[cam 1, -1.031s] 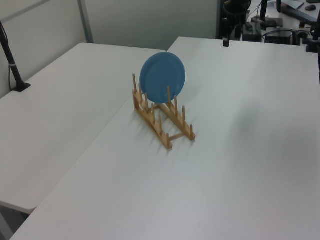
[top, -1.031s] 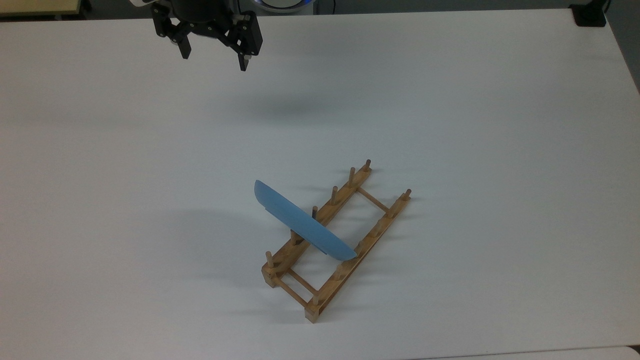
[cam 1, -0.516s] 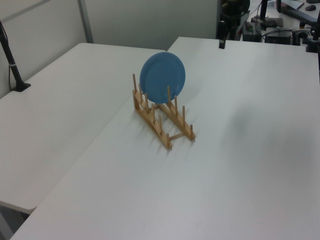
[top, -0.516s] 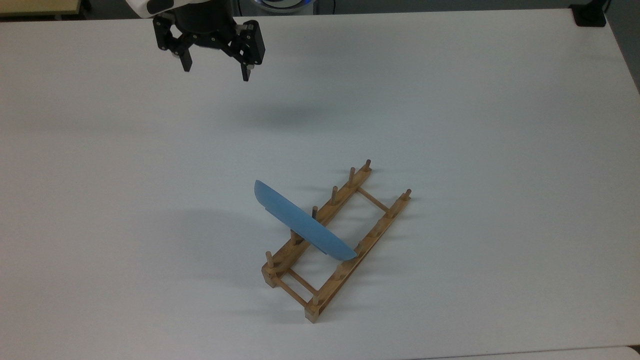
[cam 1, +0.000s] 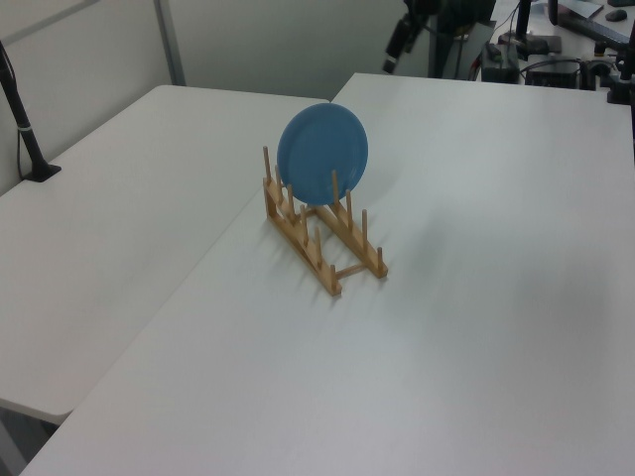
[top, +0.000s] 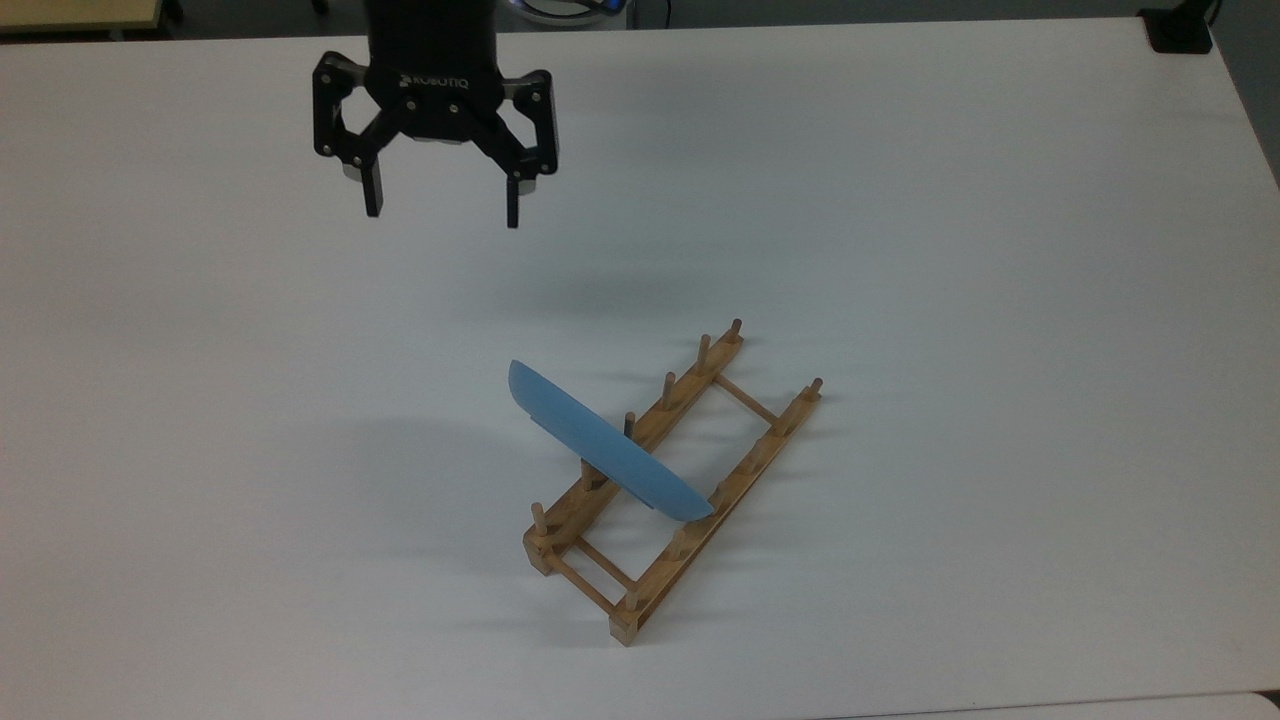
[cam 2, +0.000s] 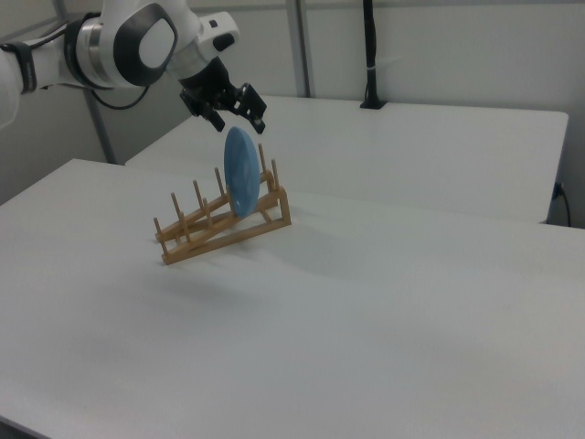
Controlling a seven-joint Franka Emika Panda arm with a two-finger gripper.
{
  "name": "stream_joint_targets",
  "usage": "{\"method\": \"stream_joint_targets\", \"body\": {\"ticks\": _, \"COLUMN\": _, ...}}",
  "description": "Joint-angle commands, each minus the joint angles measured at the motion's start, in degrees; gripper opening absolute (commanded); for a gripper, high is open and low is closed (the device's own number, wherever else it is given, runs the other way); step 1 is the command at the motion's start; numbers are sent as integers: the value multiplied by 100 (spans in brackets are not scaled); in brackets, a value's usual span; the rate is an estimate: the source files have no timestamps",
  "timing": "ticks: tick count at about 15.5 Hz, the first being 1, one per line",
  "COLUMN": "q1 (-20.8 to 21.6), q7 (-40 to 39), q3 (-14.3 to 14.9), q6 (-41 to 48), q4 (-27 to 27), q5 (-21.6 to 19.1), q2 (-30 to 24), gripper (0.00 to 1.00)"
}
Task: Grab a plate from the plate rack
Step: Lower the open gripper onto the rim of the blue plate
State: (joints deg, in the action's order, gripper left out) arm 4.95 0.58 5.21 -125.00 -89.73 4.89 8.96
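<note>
The task was barely begun: the plate stood on edge in the rack, slotted between pegs toward one end, the lower-left end in the top view, and nothing had touched it. In the left view the plate showed its round blue face, leaning slightly against the pegs of the rack; in the right view it appeared edge-on near the rack's right-hand end. The gripper hung above the white table with its two fingers spread wide and nothing between them, well apart from the plate, up and to the left of it in the top view. In the right view the gripper seemed to sit just above the plate's top edge, though the top view suggested this was only the angle. Everything that mattered was left to do: closing the gap, settling the fingers over the plate's upper rim, closing on it and lifting it clear of the pegs. Compared with a second before, the gripper had come well forward from the table's far edge toward the rack and showed larger in the top view, probably closer to that camera, with its fingers about as wide as before. The plate and rack had not shifted.
</note>
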Motion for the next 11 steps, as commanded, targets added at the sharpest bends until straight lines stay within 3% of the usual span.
{"method": "stream_joint_targets", "body": {"ticks": 1, "q1": 296, "q7": -31, "q3": 41, "q6": -1041, "q4": 105, "q5": 476, "q2": 386, "gripper": 100}}
{"method": "stream_joint_targets", "body": {"ticks": 3, "q1": 480, "q7": 126, "q3": 68, "q6": -1482, "q4": 148, "q5": 924, "q2": 615, "gripper": 100}}
{"method": "stream_joint_targets", "body": {"ticks": 7, "q1": 735, "q7": 995, "q3": 94, "q6": -1536, "q4": 649, "q5": 2294, "q2": 1081, "gripper": 93}}
{"method": "stream_joint_targets", "body": {"ticks": 9, "q1": 823, "q7": 1330, "q3": 94, "q6": -1536, "q4": 659, "q5": 2683, "q2": 1196, "gripper": 93}}
{"method": "stream_joint_targets", "body": {"ticks": 11, "q1": 902, "q7": 1401, "q3": 94, "q6": -1536, "q4": 659, "q5": 2877, "q2": 1283, "gripper": 84}}
